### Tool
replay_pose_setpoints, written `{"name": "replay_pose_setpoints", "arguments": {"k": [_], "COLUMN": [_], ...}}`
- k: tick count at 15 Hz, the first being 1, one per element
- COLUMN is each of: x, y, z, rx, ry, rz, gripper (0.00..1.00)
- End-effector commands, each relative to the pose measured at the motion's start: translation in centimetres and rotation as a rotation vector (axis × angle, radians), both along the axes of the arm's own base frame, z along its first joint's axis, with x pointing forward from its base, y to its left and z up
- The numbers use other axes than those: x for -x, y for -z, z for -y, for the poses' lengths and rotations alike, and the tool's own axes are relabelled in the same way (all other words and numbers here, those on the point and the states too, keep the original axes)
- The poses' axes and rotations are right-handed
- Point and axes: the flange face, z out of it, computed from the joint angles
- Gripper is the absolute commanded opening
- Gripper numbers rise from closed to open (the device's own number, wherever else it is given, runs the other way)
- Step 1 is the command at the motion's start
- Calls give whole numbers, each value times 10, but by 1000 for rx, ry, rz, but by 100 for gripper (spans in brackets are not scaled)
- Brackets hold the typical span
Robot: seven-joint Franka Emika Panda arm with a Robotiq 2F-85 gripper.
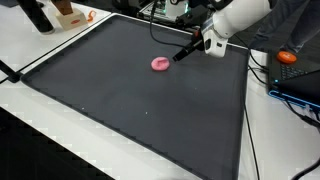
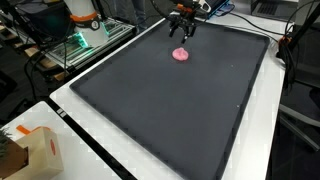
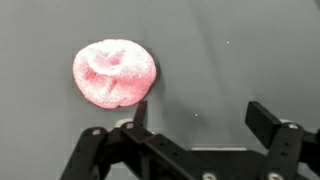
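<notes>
Hovering low over the dark mat (image 1: 150, 110), the gripper (image 3: 200, 125) has its fingers (image 3: 262, 118) spread wide with nothing between them; the pink piece (image 3: 113, 73) lies just ahead of the hand and off to one side, beyond the finger nearest it and outside the gap; the wrist view shows a sliver of mat between that fingertip and the piece, so they look apart; in an exterior view the gripper (image 1: 181, 55) slants down toward the pink piece (image 1: 159, 64) from just beside it; to take hold cleanly, I judge the hand should slide sideways until the piece sits centred between the fingers, sink until the tips nearly meet the mat, then close gently across the widest part; the piece is round and puffy like a small doughnut, dimpled in the middle, with a grainy, foam-like skin that will likely squash under a hard squeeze; the mat is flat, matte and smooth; the fingers are black, rigid and square-ended
</notes>
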Motion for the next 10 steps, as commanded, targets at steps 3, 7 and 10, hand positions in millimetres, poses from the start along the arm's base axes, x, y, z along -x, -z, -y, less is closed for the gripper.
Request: {"name": "replay_pose_setpoints", "arguments": {"k": [3,7,10], "x": [17,20,19], "y": [-4,-3,-4], "z": [1,-1,-2], "rx": [28,30,22], "ry": [-84,-98,-108], "rz": [-4,-5,0], "gripper": [100,100,100]}}
